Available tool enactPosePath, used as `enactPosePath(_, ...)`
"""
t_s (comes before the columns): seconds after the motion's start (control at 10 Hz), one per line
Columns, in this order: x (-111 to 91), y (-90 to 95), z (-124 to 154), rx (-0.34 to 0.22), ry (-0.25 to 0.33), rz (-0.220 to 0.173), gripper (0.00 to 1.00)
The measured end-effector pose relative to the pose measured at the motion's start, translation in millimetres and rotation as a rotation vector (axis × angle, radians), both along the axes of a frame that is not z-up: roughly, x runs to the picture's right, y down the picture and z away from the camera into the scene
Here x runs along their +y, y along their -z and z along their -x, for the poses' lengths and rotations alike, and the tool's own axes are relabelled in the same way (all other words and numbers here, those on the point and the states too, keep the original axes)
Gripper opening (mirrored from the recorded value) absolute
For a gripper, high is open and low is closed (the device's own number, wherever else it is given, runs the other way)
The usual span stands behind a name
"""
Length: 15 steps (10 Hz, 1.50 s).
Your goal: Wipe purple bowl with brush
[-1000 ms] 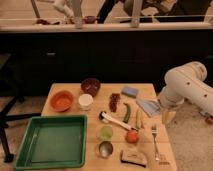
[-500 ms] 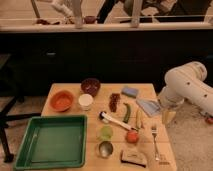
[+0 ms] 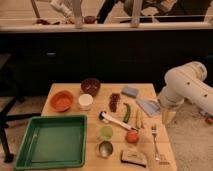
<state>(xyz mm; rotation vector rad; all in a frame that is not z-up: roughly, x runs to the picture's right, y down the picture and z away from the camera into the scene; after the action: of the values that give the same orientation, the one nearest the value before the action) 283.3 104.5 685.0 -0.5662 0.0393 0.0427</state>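
The purple bowl [image 3: 90,86] stands at the back of the wooden table [image 3: 70,112], between the orange bowl [image 3: 62,100] and a blue sponge [image 3: 130,91]. The brush [image 3: 117,121] lies flat near the table's middle, its dark-and-white head towards the left and its white handle running to the lower right. My gripper [image 3: 168,117] hangs from the white arm [image 3: 187,87] just off the table's right edge, well to the right of the brush and the bowl. It is open and holds nothing.
A green tray [image 3: 51,141] fills the front left. A white cup [image 3: 85,101], a dark red item [image 3: 115,101], a grey-blue cloth [image 3: 149,106], green and yellow vegetables [image 3: 128,113], a green cup [image 3: 106,132], a metal cup [image 3: 105,148], an orange-red ball [image 3: 132,136], a scrubber [image 3: 133,157] and a fork [image 3: 155,142] crowd the table.
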Motion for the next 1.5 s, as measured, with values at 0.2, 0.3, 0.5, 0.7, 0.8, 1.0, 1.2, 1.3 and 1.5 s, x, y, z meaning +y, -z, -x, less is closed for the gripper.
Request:
enactPosePath(0.2, 0.0, 0.0, 0.0, 0.0, 0.0, 0.0, 0.8)
enactPosePath(0.3, 0.0, 0.0, 0.0, 0.0, 0.0, 0.0, 0.8)
enactPosePath(0.5, 0.0, 0.0, 0.0, 0.0, 0.0, 0.0, 0.8)
enactPosePath(0.7, 0.3, 0.2, 0.0, 0.004, -0.004, -0.003, 0.8)
enactPosePath(0.8, 4.6, 1.2, 1.9, 0.042, -0.03, -0.006, 0.8)
enactPosePath(1.0, 13.5, -2.3, 24.2, 0.141, -0.156, -0.016, 0.8)
enactPosePath(1.2, 19.7, -4.7, 40.3, 0.18, -0.256, -0.03, 0.8)
enactPosePath(1.3, 24.9, -7.2, 47.3, 0.175, -0.273, -0.029, 0.8)
enactPosePath(1.5, 33.1, -15.0, 72.6, 0.138, -0.291, -0.029, 0.8)
